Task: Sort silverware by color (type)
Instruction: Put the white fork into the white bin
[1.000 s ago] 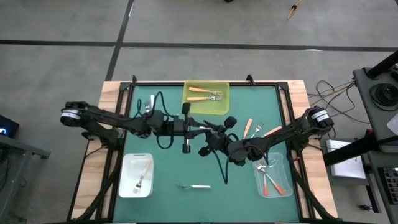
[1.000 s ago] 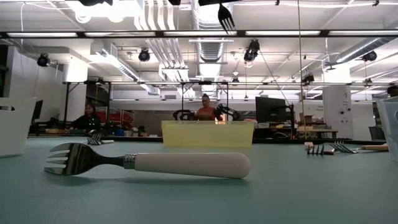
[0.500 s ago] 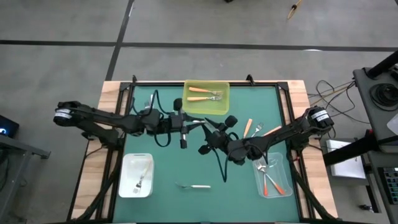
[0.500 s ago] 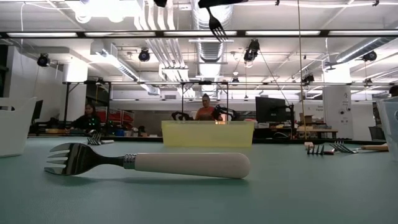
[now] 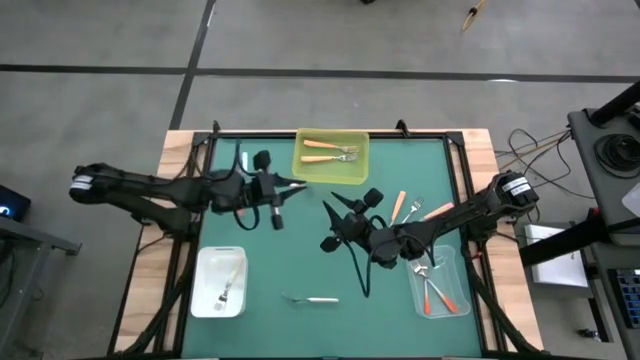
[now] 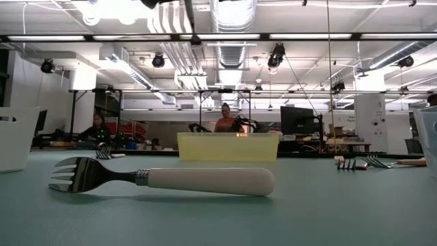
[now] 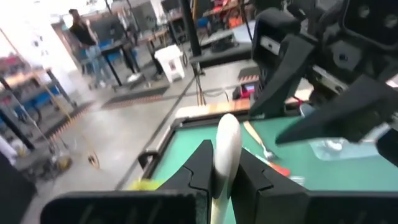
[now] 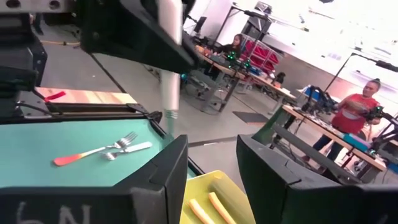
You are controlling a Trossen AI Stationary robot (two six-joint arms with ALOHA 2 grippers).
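Note:
My left gripper hangs over the table's far left part, shut on a white-handled fork. My right gripper is open above the table's middle, facing the left one and touching nothing. Another white-handled fork lies flat near the near edge. Loose forks with orange and white handles lie on the right part, and two more forks lie behind the left arm. My left gripper pinches the fork's white handle between its two fingers. The handle's rounded free end sticks out beyond the fingertips. The fork is lifted clear of the table, and its metal end points down.
A yellow bin at the far edge holds light-orange forks. A white bin near left holds a white fork. A clear bin near right holds red-orange forks. People work at desks in the room behind the table.
My left gripper has drawn back toward the table's left edge, away from my right gripper, turning about its wrist as it went and carrying the white-handled fork with it. In the low view the fork's metal end has travelled left along the top.

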